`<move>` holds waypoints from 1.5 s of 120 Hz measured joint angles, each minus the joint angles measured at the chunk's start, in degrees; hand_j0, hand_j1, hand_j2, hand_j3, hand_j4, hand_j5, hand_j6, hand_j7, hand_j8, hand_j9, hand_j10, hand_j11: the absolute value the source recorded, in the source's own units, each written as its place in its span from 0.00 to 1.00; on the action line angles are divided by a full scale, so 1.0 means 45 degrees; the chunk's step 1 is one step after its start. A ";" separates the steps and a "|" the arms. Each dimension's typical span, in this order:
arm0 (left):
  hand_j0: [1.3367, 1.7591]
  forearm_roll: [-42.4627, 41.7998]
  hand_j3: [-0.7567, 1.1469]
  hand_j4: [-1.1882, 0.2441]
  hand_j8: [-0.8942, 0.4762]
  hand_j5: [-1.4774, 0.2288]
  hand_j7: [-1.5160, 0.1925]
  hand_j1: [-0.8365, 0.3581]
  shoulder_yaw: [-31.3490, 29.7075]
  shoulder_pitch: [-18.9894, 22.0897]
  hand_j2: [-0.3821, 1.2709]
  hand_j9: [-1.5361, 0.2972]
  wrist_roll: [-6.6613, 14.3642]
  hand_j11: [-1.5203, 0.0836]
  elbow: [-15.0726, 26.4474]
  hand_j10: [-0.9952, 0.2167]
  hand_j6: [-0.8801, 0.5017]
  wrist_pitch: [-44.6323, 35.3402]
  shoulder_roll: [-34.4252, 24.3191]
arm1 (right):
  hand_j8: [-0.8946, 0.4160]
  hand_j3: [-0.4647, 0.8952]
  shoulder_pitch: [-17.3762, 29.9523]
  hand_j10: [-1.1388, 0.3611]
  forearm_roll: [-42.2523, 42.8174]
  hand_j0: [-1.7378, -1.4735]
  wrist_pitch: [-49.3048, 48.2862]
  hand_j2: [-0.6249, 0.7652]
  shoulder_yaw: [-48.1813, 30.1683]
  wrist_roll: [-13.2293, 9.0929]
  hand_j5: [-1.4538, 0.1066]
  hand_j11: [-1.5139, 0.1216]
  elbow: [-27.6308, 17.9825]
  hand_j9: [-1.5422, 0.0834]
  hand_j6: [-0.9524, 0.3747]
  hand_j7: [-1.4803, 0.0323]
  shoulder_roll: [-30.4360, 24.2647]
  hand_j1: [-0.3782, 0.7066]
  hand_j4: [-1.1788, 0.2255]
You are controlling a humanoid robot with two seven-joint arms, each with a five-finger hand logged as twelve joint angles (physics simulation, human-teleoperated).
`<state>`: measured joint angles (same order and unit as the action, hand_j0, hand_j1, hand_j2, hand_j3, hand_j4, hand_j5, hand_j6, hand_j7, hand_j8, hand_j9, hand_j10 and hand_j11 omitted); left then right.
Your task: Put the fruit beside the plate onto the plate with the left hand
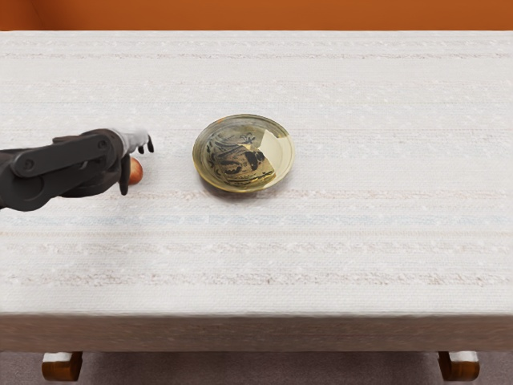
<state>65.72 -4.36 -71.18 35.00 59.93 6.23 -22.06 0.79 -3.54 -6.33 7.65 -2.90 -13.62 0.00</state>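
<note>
Whitish table [337, 241], orange fruit [137, 171] partly behind left hand [128, 154], left of plate [284, 144]

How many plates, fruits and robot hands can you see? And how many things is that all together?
Plates: 1, the plate
Fruits: 1, the fruit, partly hidden by the hand
Robot hands: 1, the left hand
Total: 3

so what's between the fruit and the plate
Nothing. In the head view, only bare tabletop separates the fruit, half hidden by the left hand, from the plate.
</note>
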 joint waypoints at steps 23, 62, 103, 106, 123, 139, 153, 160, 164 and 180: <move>0.76 0.0000 0.40 0.61 0.42 0.63 0.65 0.68 -0.0287 0.0018 0.27 0.61 0.0000 0.69 0.0001 0.56 0.41 -0.0243 0.0000 | 0.67 0.34 -0.0034 0.75 0.0002 0.30 0.0000 0.45 0.0002 0.0000 0.92 0.92 0.0000 0.94 0.71 0.97 0.0000 0.04 0.83; 0.76 0.0049 0.40 0.59 0.40 0.60 0.62 0.65 -0.0832 -0.0109 0.27 0.59 0.0000 0.67 0.0002 0.53 0.38 -0.0325 0.0077 | 0.67 0.34 -0.0041 0.75 -0.0002 0.30 0.0000 0.45 0.0001 0.0000 0.92 0.92 0.0000 0.94 0.71 0.97 0.0000 0.04 0.83; 0.76 0.0077 0.40 0.54 0.35 0.55 0.59 0.58 -0.1016 -0.0156 0.28 0.55 -0.0004 0.62 -0.0011 0.48 0.36 -0.0335 0.0079 | 0.67 0.34 -0.0040 0.75 0.0001 0.30 0.0000 0.45 0.0000 0.0000 0.92 0.92 0.0000 0.94 0.71 0.97 0.0000 0.04 0.83; 0.76 0.0077 0.40 0.53 0.34 0.54 0.58 0.57 -0.1018 -0.0158 0.28 0.54 -0.0003 0.61 -0.0012 0.47 0.35 -0.0333 0.0079 | 0.67 0.34 -0.0040 0.75 0.0000 0.30 0.0000 0.45 0.0000 0.0000 0.92 0.92 0.0000 0.94 0.71 0.97 0.0000 0.04 0.83; 0.76 0.0100 0.40 0.50 0.29 0.51 0.48 0.50 -0.1015 -0.0094 0.29 0.49 -0.0008 0.55 -0.0016 0.41 0.38 -0.0354 0.0079 | 0.67 0.34 -0.0041 0.75 0.0000 0.30 0.0000 0.45 0.0001 0.0000 0.92 0.92 0.0000 0.94 0.71 0.97 0.0000 0.04 0.83; 0.76 0.0064 0.40 0.46 0.33 0.46 0.44 0.46 -0.1014 -0.0177 0.30 0.44 -0.0006 0.49 -0.0015 0.36 0.34 -0.0339 0.0079 | 0.67 0.34 -0.0040 0.75 0.0000 0.30 0.0000 0.45 0.0001 0.0000 0.92 0.92 0.0000 0.94 0.71 0.97 0.0000 0.04 0.83; 0.75 0.0051 0.40 0.47 0.40 0.38 0.38 0.39 -0.1017 -0.0100 0.32 0.38 0.0002 0.42 -0.0014 0.31 0.42 -0.0311 0.0080 | 0.67 0.34 -0.0041 0.75 0.0000 0.30 0.0000 0.45 0.0000 0.0000 0.92 0.92 0.0000 0.94 0.71 0.97 0.0000 0.04 0.83; 0.74 0.0045 0.40 0.51 0.43 0.35 0.36 0.36 -0.1010 -0.0118 0.34 0.35 0.0005 0.39 -0.0012 0.28 0.45 -0.0296 0.0080 | 0.67 0.34 -0.0040 0.75 0.0001 0.30 0.0000 0.45 0.0001 0.0000 0.92 0.92 0.0000 0.94 0.71 0.97 0.0000 0.04 0.83; 0.74 0.0036 0.40 0.52 0.45 0.33 0.34 0.33 -0.1009 -0.0173 0.38 0.33 0.0007 0.37 -0.0011 0.27 0.47 -0.0282 0.0080 | 0.67 0.34 -0.0040 0.75 0.0002 0.30 0.0000 0.45 0.0001 0.0000 0.92 0.92 0.0000 0.94 0.71 0.97 0.0000 0.04 0.83; 0.73 0.0044 0.40 0.57 0.49 0.28 0.30 0.27 -0.0976 -0.0485 0.44 0.29 0.0009 0.32 -0.0013 0.23 0.52 -0.0233 0.0331 | 0.67 0.34 -0.0042 0.75 0.0002 0.30 0.0000 0.45 0.0001 0.0000 0.92 0.92 0.0000 0.94 0.71 0.97 0.0000 0.04 0.83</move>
<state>65.92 -8.75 -73.37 35.04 59.88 5.18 -20.57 0.61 -3.53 -6.33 7.65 -2.90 -13.62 0.00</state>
